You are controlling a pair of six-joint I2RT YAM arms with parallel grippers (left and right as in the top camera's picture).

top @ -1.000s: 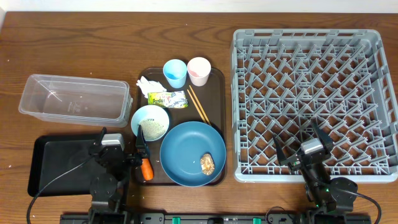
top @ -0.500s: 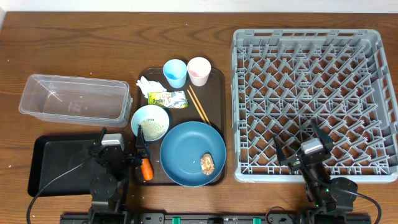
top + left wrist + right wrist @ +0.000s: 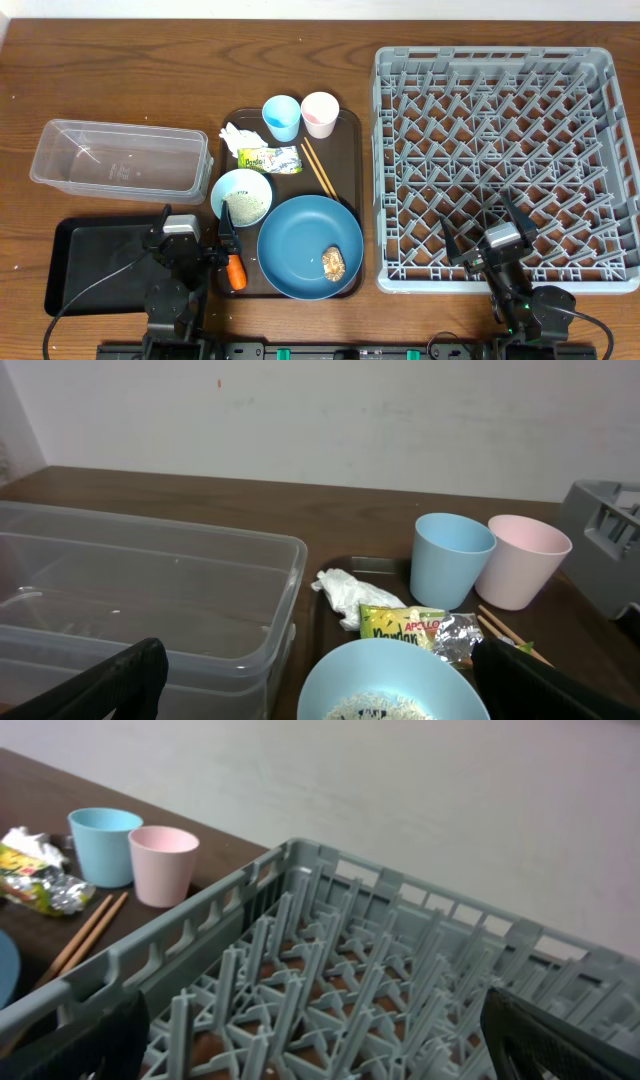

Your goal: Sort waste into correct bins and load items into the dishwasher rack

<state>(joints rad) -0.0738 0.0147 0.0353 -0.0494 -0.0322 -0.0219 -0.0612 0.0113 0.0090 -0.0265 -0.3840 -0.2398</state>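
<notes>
Hovering with left fingers [image 3: 100,685] and right fingers [image 3: 70,1045] spread and empty, we see nothing sorted yet; the carrot [image 3: 235,270] lies at the serving tray's [image 3: 350,130] near-left corner, likely our first reach.

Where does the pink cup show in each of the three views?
Overhead: pink cup top centre, at the tray's far edge.
Left wrist: pink cup right of centre.
Right wrist: pink cup at left, beyond the rack.
Shared landmark: the blue cup beside it.
</notes>
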